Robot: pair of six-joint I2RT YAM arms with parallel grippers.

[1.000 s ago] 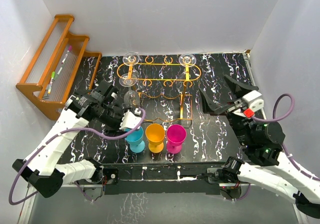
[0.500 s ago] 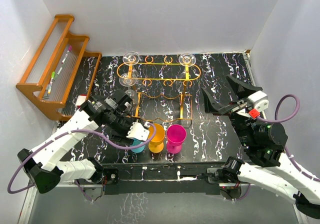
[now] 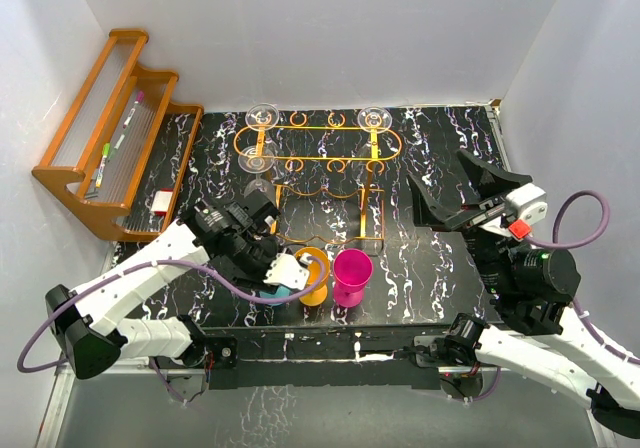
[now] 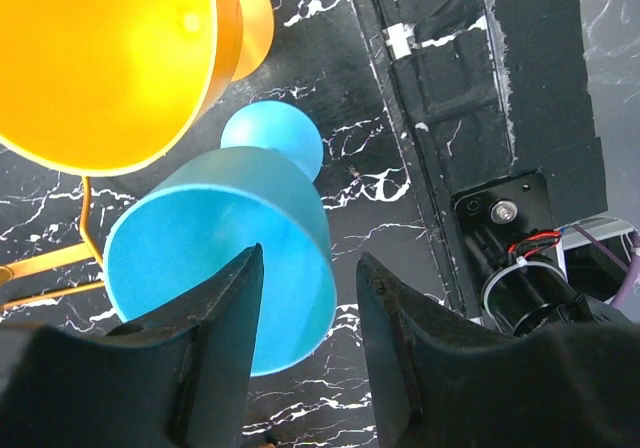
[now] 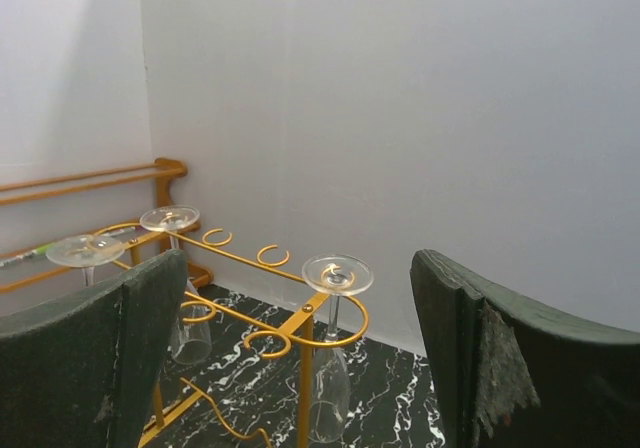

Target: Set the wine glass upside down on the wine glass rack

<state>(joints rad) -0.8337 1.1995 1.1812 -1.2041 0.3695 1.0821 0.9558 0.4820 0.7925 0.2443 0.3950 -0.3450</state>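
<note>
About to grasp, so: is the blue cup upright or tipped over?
Upright: the blue cup stands on its foot, open mouth up, empty inside.

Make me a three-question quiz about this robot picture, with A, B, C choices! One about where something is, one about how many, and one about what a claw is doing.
1. Where is the left claw?
A. At the blue cup
B. On the wooden shelf
C. At the pink cup

2. How many clear glasses hang upside down on the orange rack?
A. One
B. Three
C. Five

3. The right claw is:
A. Open and empty
B. Shut on a glass
C. Shut on a marker

Answers:
1 A: its fingers sit on either side of the blue cup's rim.
2 B: three round feet show on top.
3 A: nothing sits between its spread fingers.
</note>
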